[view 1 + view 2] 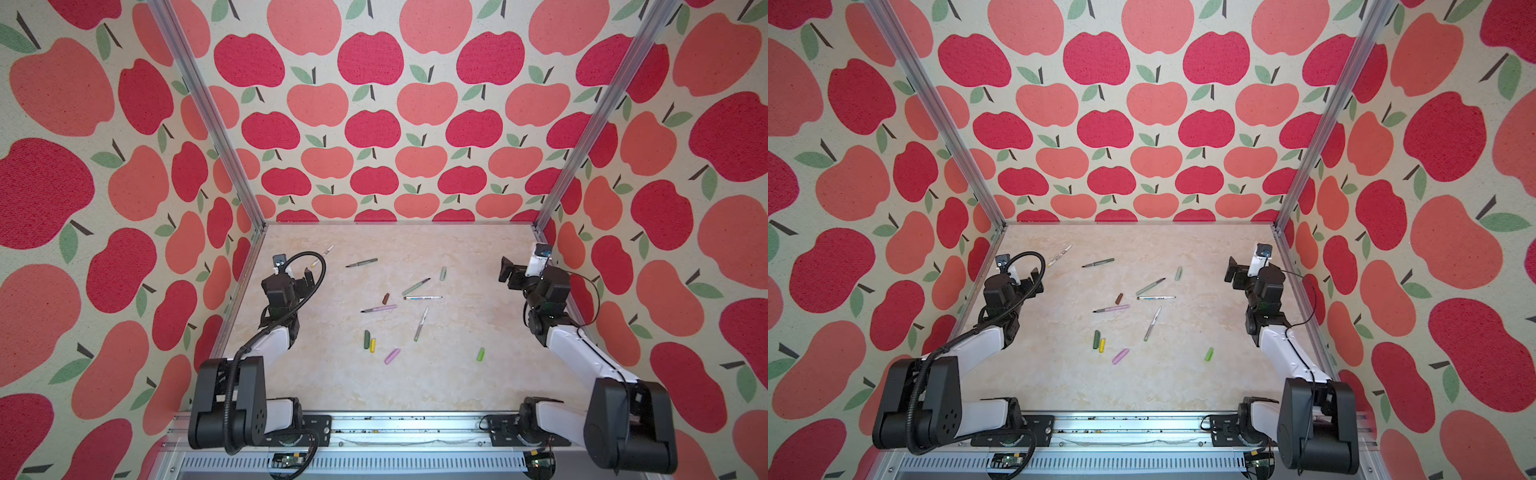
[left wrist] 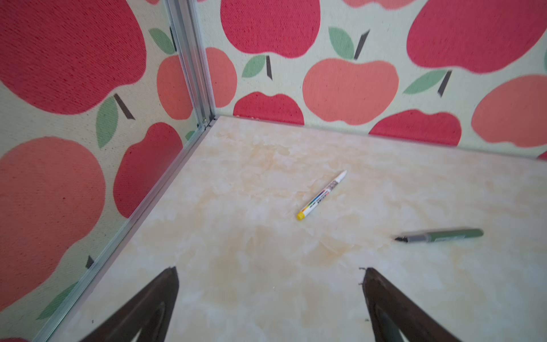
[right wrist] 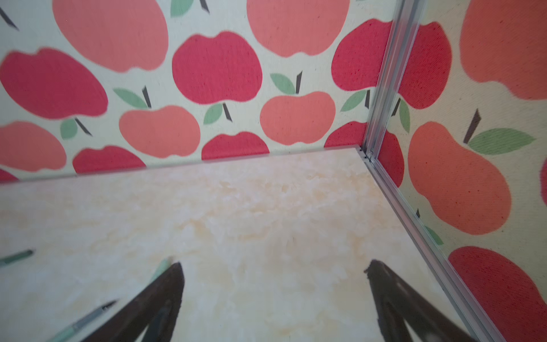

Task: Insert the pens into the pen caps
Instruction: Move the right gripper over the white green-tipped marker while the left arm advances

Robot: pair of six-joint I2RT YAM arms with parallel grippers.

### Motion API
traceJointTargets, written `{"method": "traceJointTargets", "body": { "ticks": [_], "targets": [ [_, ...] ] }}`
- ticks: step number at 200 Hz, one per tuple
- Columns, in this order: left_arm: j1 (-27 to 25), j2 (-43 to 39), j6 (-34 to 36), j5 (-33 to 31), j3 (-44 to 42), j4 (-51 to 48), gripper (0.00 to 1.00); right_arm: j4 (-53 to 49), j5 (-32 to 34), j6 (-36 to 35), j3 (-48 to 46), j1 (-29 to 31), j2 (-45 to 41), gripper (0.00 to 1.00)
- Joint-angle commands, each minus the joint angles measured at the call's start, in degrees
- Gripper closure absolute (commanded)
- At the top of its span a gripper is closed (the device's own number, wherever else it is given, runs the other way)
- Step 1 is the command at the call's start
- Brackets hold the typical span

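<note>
Several pens lie loose on the marble table (image 1: 478,249): a white one (image 1: 323,255) at the far left, a dark green (image 1: 362,262), a sage (image 1: 416,286), a printed white (image 1: 423,297), a pink (image 1: 380,308) and a grey (image 1: 421,324). The pen caps are scattered around them: sage (image 1: 443,273), brown (image 1: 385,298), dark green (image 1: 367,339), yellow (image 1: 372,345), pink (image 1: 392,356) and lime (image 1: 481,354). My left gripper (image 1: 306,279) hovers open at the left side, facing the white pen (image 2: 322,195). My right gripper (image 1: 505,272) hovers open at the right, empty, with the sage cap (image 3: 161,268) well off to its left.
Apple-patterned walls close in the table on three sides, with aluminium posts (image 1: 208,112) (image 1: 598,112) in the far corners. A metal rail (image 1: 407,424) with both arm bases runs along the front edge. The left arm's black cable (image 1: 316,266) loops above its wrist.
</note>
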Motion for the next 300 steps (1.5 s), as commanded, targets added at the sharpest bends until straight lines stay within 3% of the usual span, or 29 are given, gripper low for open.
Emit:
{"method": "traceJointTargets", "body": {
  "ticks": [1, 14, 33, 81, 104, 144, 179, 219, 300],
  "targets": [
    [2.4, -6.6, -17.1, -0.6, 7.4, -21.1, 0.01, -7.2, -10.1, 17.1, -0.4, -3.0, -3.7, 0.01],
    [7.0, -9.3, -23.1, 8.6, 10.1, -26.6, 0.01, -2.1, -16.8, 20.2, -1.2, -3.4, -4.1, 0.01],
    [11.9, -13.4, -23.2, 27.0, 10.5, -24.6, 0.01, -9.6, -20.0, 20.5, 4.1, -2.5, -2.4, 0.01],
    [6.1, -16.4, -14.6, 38.1, 12.8, -23.8, 0.01, -30.4, -10.3, 15.9, 15.0, 7.2, 2.5, 0.06],
    [1.6, -17.7, -8.0, 38.8, 14.1, -26.3, 0.01, -37.9, -5.5, 13.9, 18.6, 12.8, 4.3, 0.08],
    [-8.9, -19.6, 10.7, 36.7, 12.4, -29.2, 0.01, -48.6, 1.4, 11.1, 25.4, 23.9, 10.8, 0.11],
    [-16.6, -17.1, 18.0, 35.4, 10.2, -30.4, 0.01, -53.8, 5.3, 12.2, 29.5, 31.1, 17.2, 0.16],
    [-22.1, -15.0, 19.3, 32.1, 7.1, -28.0, 0.01, -57.6, 6.4, 15.2, 32.1, 37.0, 23.2, 0.23],
    [-23.3, -12.5, 18.3, 31.6, 5.7, -25.0, 0.01, -59.2, 2.9, 19.1, 31.6, 43.9, 32.3, 0.41]
  ]
}}
